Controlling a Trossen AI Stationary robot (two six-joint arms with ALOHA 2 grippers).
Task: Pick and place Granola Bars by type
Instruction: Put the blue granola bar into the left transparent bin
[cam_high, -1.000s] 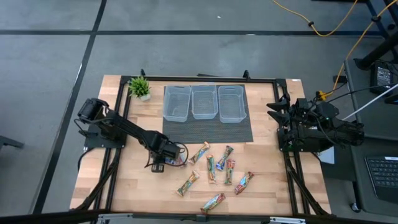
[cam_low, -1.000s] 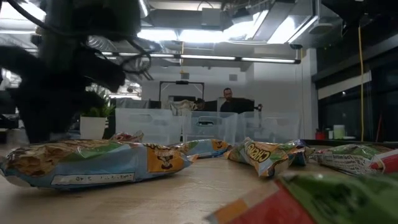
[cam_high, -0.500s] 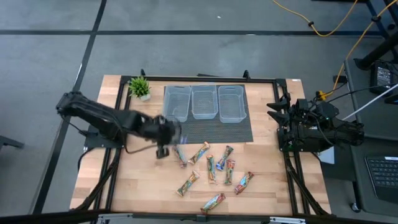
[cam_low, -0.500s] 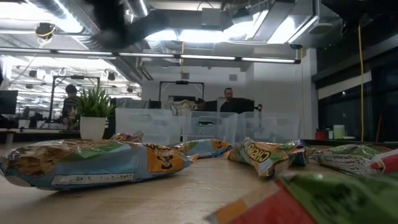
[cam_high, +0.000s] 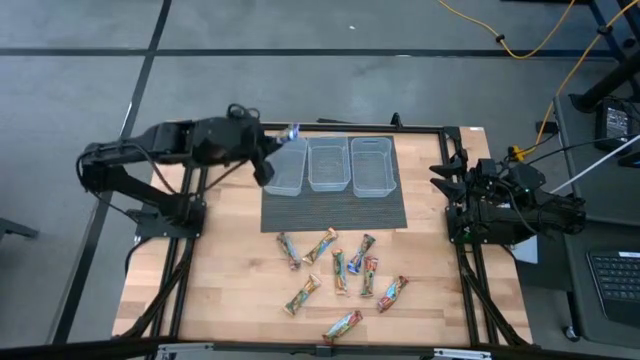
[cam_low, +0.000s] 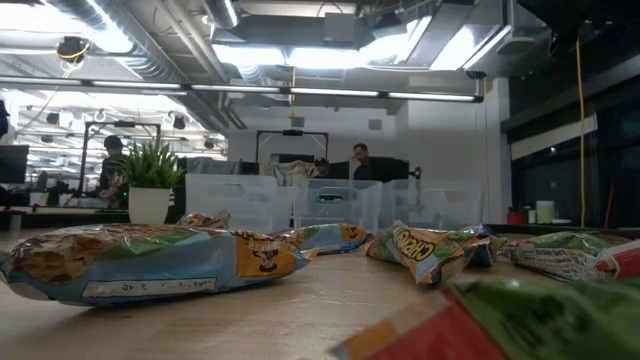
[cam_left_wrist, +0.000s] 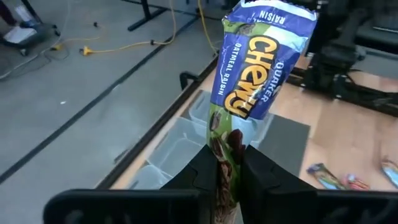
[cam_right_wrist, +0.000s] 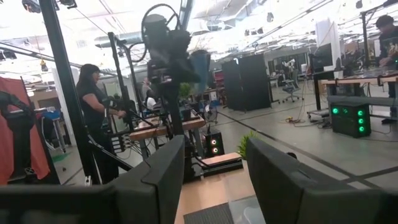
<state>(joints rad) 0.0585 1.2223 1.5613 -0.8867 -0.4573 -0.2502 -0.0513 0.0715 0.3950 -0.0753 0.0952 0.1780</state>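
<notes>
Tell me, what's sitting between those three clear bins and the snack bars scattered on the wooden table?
In the high view, a dark ribbed mat fills that stretch; the clear bins rest on its far part, and the granola bars lie on bare wood just past its near edge.

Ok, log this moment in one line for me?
left gripper: shut on granola bar, above left bin | right gripper: open, parked at table edge | loose bars on table: eight

Three clear plastic rectangular bins (cam_high: 328, 165) stand open-topped and side by side on the dark ribbed mat (cam_high: 334, 209) (a small potted green plant (cam_high: 225, 141) just beside them), while scattered shiny-wrapped granola bars (cam_high: 340, 275) crowd the bare wooden tabletop (cam_high: 220, 280) near the mat.
</notes>
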